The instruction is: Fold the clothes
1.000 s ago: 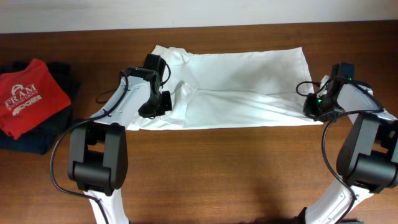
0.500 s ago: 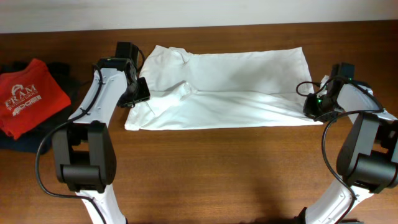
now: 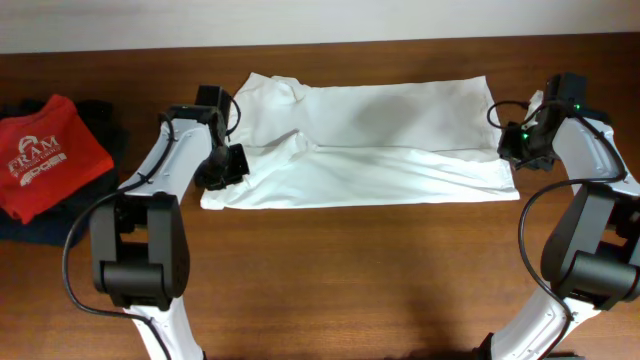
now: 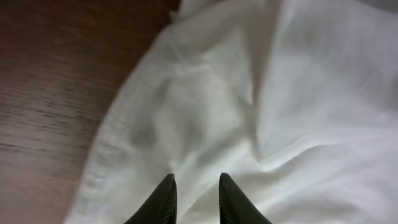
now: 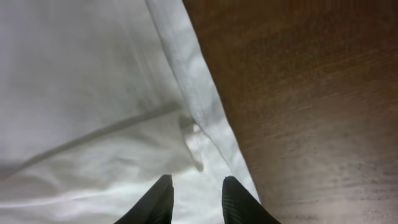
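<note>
The white T-shirt (image 3: 370,140) lies folded into a wide strip across the back of the brown table (image 3: 350,280). No chest graphic shows. My left gripper (image 3: 222,168) hovers over the shirt's left end. In the left wrist view that gripper (image 4: 196,180) stands slightly open above rumpled cloth (image 4: 280,93), nothing pinched. My right gripper (image 3: 517,150) is at the shirt's right edge. In the right wrist view it (image 5: 198,182) is also open a little, with the hemmed edge of the cloth (image 5: 81,93) lying flat beneath it.
A red shirt with white "FRAM" lettering (image 3: 45,155) rests on a dark folded garment (image 3: 95,120) at the far left. Bare wood runs along the table's front. A pale wall borders the far edge.
The left gripper shifted a little to the left over the shirt's left end, its jaws now parted. The right gripper let go of the right edge and moved back.
</note>
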### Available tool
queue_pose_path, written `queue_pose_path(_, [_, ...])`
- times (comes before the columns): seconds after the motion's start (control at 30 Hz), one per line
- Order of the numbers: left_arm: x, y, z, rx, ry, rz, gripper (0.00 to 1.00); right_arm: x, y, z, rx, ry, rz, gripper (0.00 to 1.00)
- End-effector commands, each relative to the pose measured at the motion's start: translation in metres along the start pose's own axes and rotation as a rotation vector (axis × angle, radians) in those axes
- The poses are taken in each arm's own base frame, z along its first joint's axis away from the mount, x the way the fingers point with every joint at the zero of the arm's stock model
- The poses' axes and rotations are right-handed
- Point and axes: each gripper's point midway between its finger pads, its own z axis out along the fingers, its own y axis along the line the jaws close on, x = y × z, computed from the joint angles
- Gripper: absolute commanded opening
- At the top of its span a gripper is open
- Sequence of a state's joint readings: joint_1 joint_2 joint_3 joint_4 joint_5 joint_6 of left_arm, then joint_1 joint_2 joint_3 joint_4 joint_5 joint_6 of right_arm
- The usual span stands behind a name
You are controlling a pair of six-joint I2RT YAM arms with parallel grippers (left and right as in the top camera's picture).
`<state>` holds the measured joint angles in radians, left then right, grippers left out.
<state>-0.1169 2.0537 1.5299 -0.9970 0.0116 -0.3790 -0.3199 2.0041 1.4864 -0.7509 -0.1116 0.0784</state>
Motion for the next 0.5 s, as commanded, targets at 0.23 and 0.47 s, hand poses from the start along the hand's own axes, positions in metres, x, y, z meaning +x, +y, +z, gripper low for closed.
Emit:
queue_pose_path(0.23, [0.002,-0.007,0.008,0.008,0.003,0.015,0.23,0.015,0.018,0.037,-0.116,0.077,0.013,0.29])
queue_pose_path(0.47, [0.002,-0.007,0.008,0.008,0.004,0.015,0.23,0.016,0.018,0.037,-0.112,0.081,0.015,0.04])
